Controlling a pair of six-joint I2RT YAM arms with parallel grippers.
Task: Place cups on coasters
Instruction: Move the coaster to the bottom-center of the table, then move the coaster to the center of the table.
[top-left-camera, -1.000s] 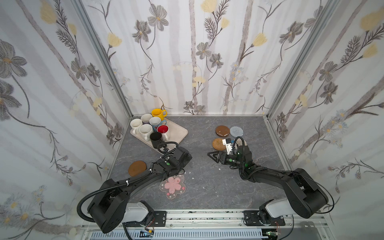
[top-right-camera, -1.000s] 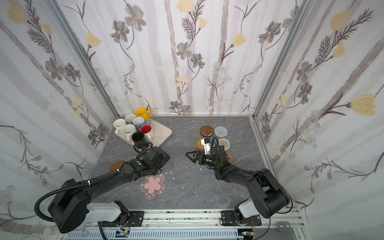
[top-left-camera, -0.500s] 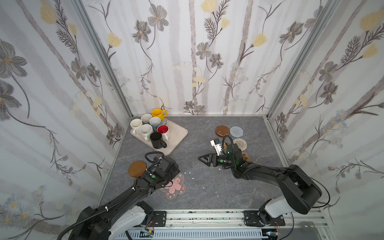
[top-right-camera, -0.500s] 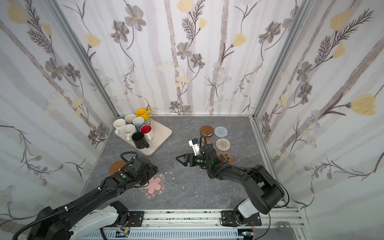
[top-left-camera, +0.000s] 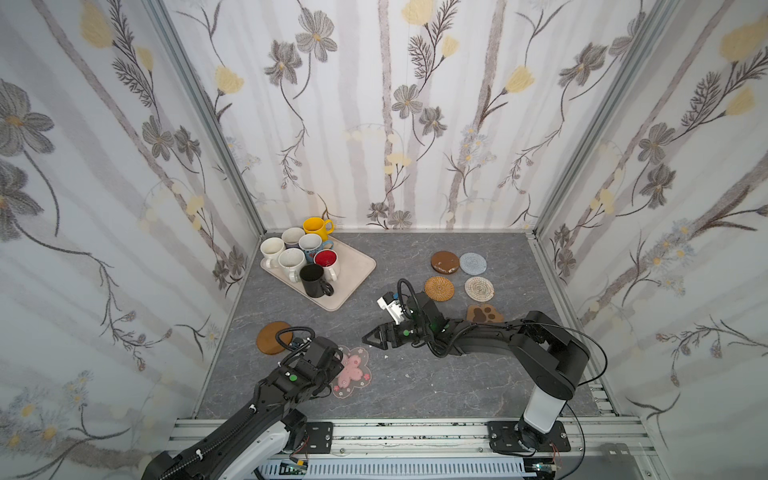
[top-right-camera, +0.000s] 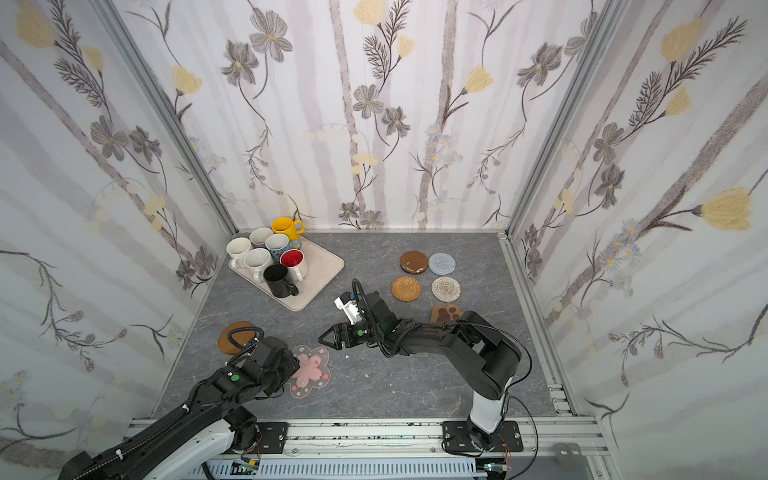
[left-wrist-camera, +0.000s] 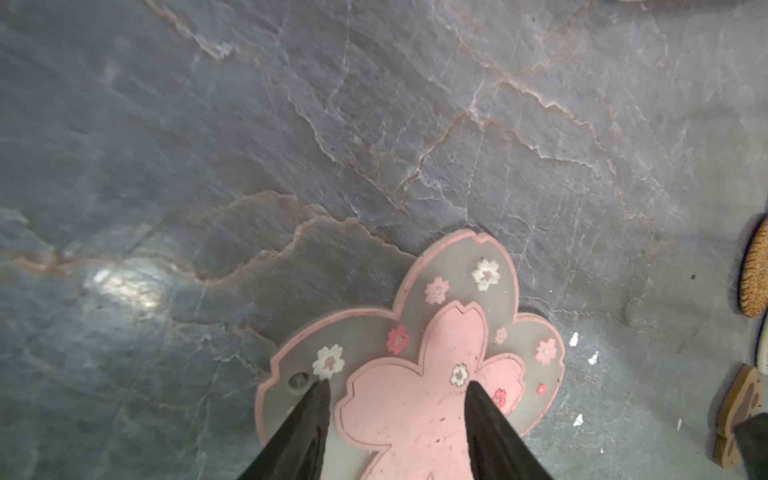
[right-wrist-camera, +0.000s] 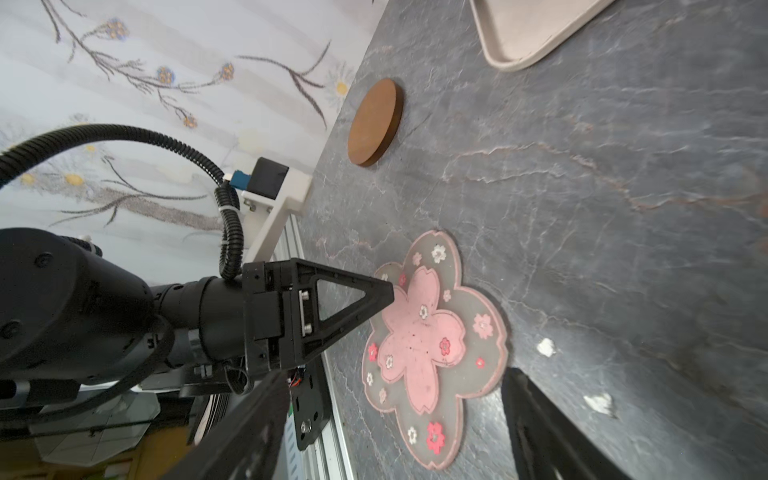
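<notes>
Cups all remain on the tray at ten o'clock: your left fingers withdrew empty, half-parted over the flower coaster at seven; right fingers spread, empty.

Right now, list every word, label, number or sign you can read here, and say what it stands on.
No text reads clearly anywhere.
dark brown coaster: pale marks by its edge, too small to read.
patterned mug: blue print, too small to tell any lettering.
pink flower coaster: little flower prints only, no words.
</notes>
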